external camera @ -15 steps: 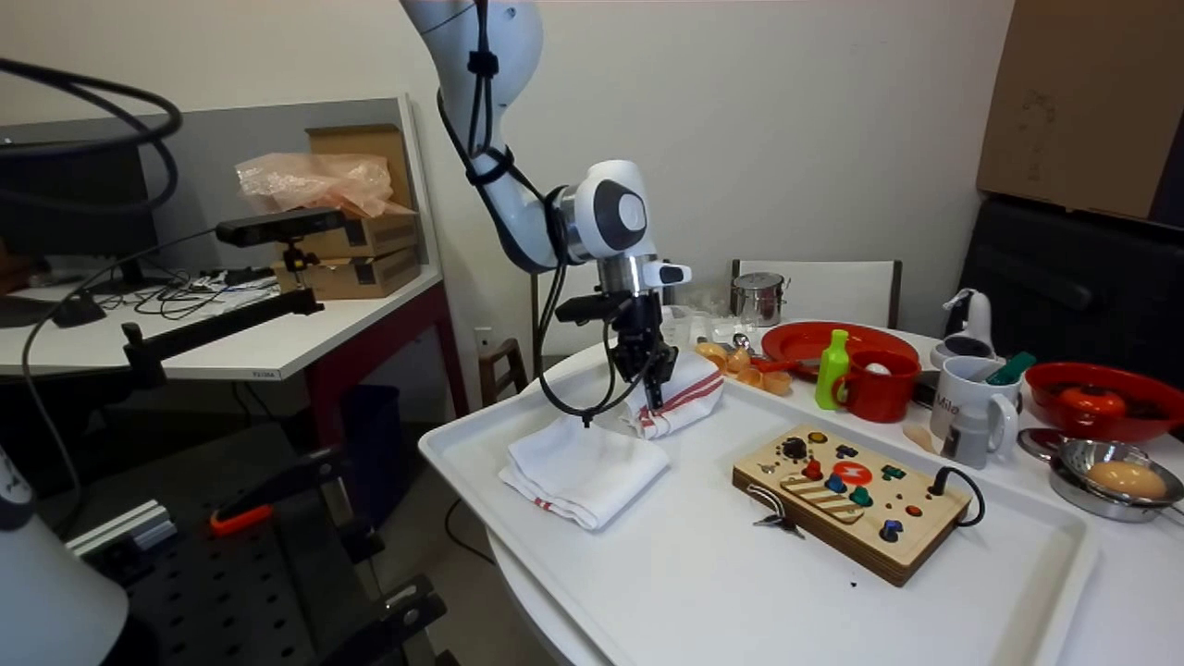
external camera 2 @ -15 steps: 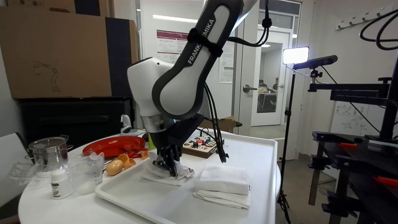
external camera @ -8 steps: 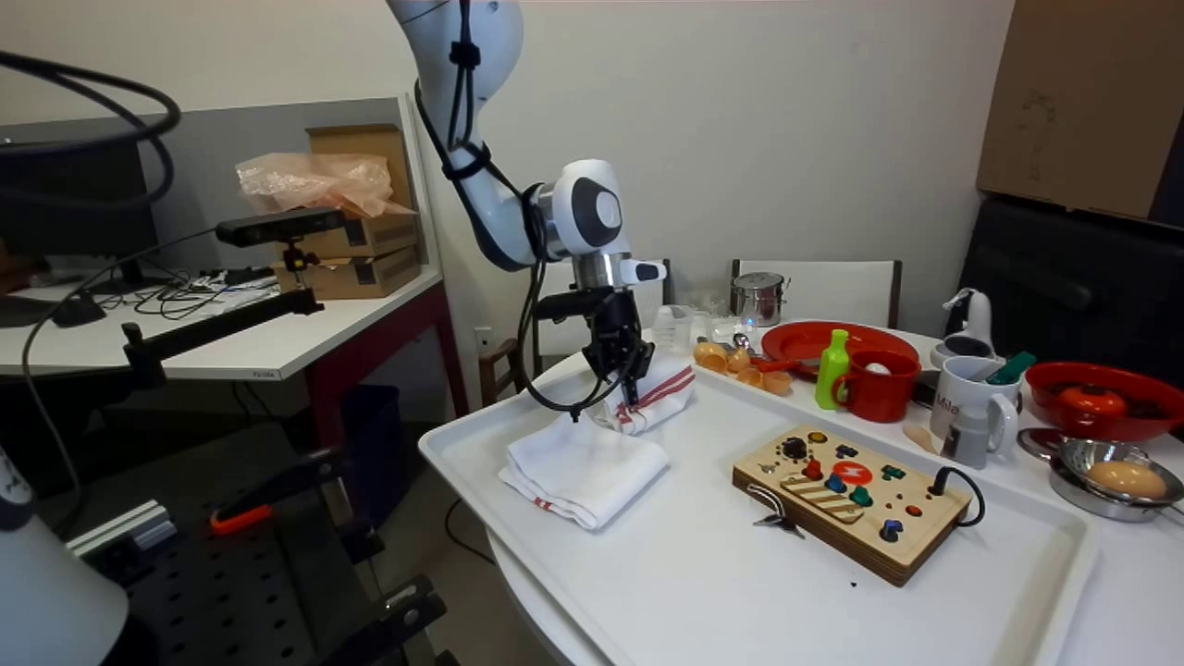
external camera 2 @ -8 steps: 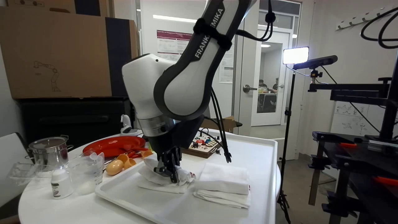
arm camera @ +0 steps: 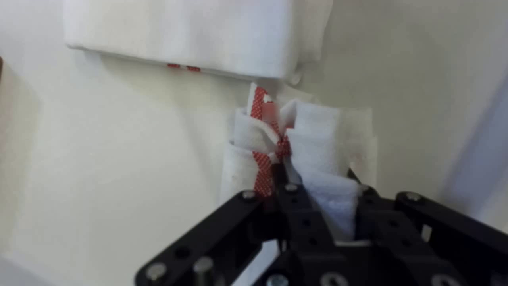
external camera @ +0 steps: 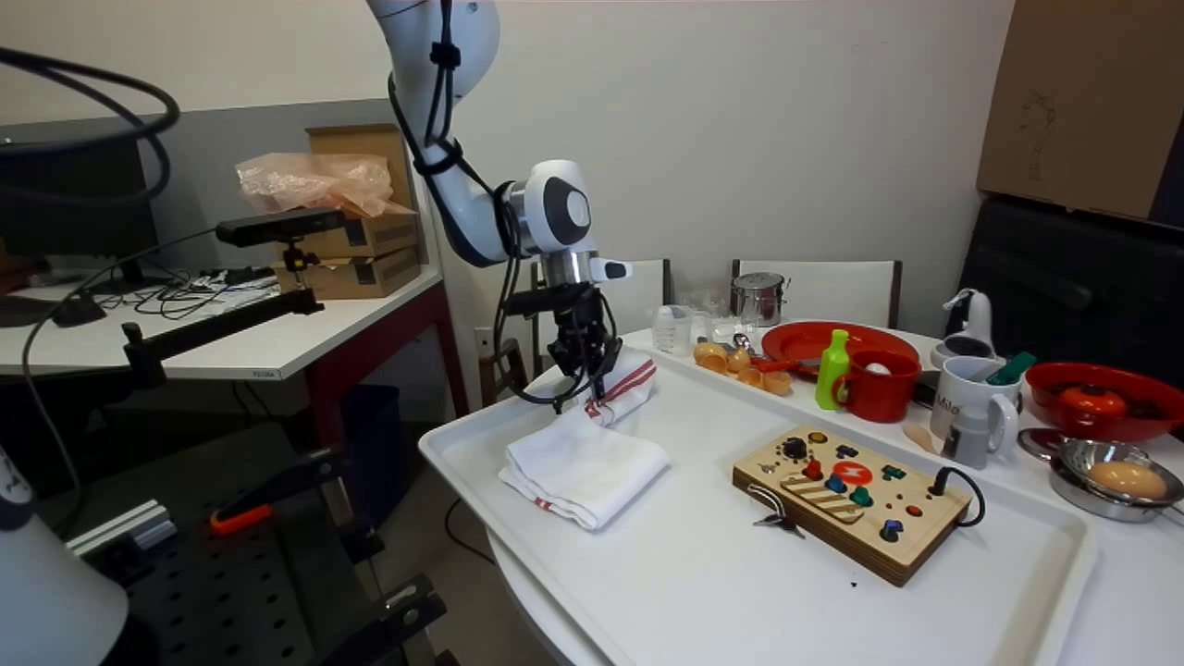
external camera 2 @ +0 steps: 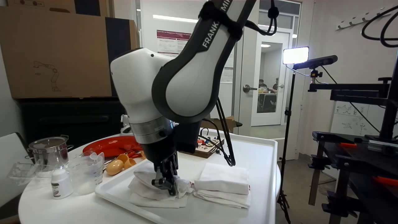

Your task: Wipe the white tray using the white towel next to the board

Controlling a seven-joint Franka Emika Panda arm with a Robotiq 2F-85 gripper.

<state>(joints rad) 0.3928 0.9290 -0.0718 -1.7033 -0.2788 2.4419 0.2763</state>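
My gripper is shut on a white towel with red stripes, with bunched cloth between its fingers. The gripper also shows in both exterior views. The held towel lies on the white tray, near the tray's edge. A second folded white towel lies on the tray close beside it, and shows at the top of the wrist view. The wooden board with knobs sits on the tray; the arm partly hides it in an exterior view.
Eggshells, a measuring cup, a small white bottle, a red plate, a green bottle and a red mug stand beyond the tray's rim. A small dark speck lies on the tray near the board.
My gripper has slid the held towel along the tray, away from the board and alongside the second towel. The second towel and the board have not moved.
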